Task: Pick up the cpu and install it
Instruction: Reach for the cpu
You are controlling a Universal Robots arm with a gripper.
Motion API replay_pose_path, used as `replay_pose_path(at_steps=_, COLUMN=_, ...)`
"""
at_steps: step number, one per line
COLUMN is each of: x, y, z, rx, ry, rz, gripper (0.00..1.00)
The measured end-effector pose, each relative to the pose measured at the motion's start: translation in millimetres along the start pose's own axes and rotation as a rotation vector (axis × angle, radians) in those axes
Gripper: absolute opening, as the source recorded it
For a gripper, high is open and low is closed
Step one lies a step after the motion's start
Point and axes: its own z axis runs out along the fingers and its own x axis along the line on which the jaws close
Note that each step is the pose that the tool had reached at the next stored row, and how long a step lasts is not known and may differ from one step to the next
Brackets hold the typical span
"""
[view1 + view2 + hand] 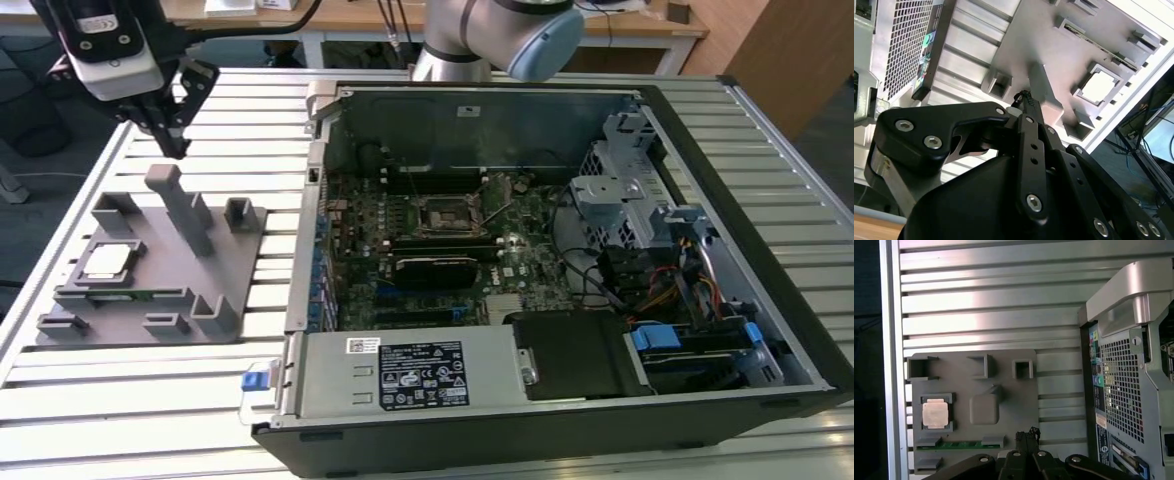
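Black gripper [1025, 96] links are crowding the foreground in both wrist views. You are looking at fingertips pressed together with nothing between them, hanging above the grey plastic fixture [1004, 360] without touching it. Close beside those tips the fixture's tall post [180, 205] is sticking up, so any sideways travel at low height is risking a knock that shoves the whole fixture across the slatted aluminium table [134, 385]. A little further out, the cpu [935, 415] is lying flat in its square nest near the fixture's edge, on the exterior view's left of the post. Coming down with the jaws as they are now, you are likely pressing on the silver lid instead of straddling it. The nest walls are also leaving very little of the chip's edge exposed, so a shallow or off-centre pinch is inviting a tilted, slipping hold. Beyond the fixture, the open computer case [534, 100] is presenting a raised side wall, which a low carry is in danger of clipping. Deepest in, the socket [445, 212] is sitting on the motherboard among upright parts. A rotated or dropped chip there is threatening the contacts, and whether its retention frame is standing open is not something you can tell from here.
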Motion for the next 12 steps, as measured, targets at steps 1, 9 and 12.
replay_pose_path(at_steps=1, x=1.4, y=-0.1, z=0.4, rx=0.0000, ry=0.0004, rz=0.000, gripper=0.11)
replay_pose_path(at_steps=9, x=14.1, y=-1.1, z=3.3, rx=0.0002, ry=0.0030, rz=0.000, gripper=0.11)
replay_pose_path(at_steps=12, x=19.0, y=-1.5, z=4.4, rx=0.0003, ry=0.0040, rz=0.000, gripper=0.11)
